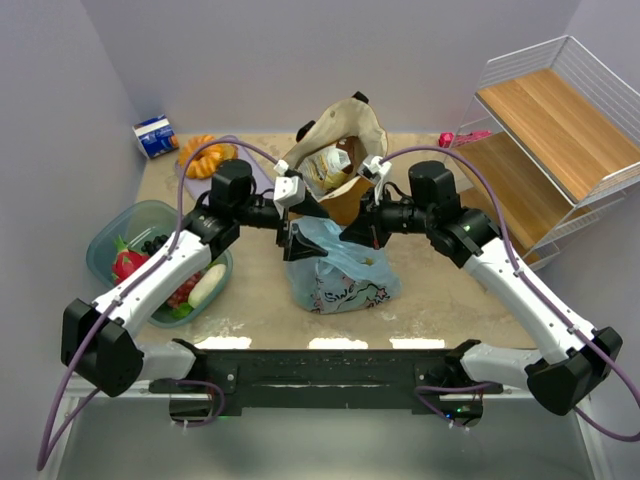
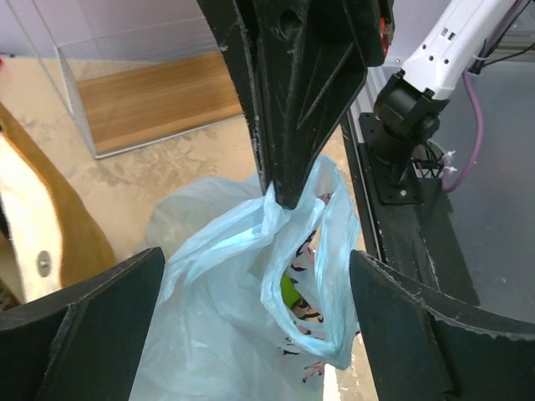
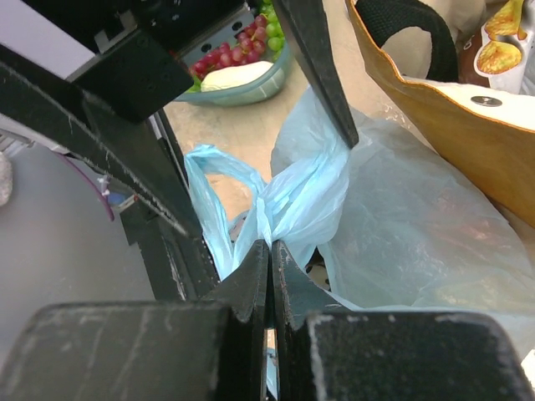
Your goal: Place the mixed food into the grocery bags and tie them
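- Top view: the light-blue plastic bag (image 1: 340, 278) sits on the table, just in front of the tan tote (image 1: 350, 185).
- Left wrist: the left gripper (image 2: 259, 276) is spread wide around the bag's handles.
- Right wrist: the right gripper (image 3: 269, 255) pinches the bag's twisted handle. Tying looks underway; next, the left should grasp the free loop.

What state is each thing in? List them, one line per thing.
Blue plastic bag: upright, food inside, handles gathered, no clear knot.
Tan tote: upright, mouth open, packets inside.
Left pincer: open, astride the bag's handles.
Right pincer: shut on a bag handle.
Teal tub: uncovered, holding fruit.
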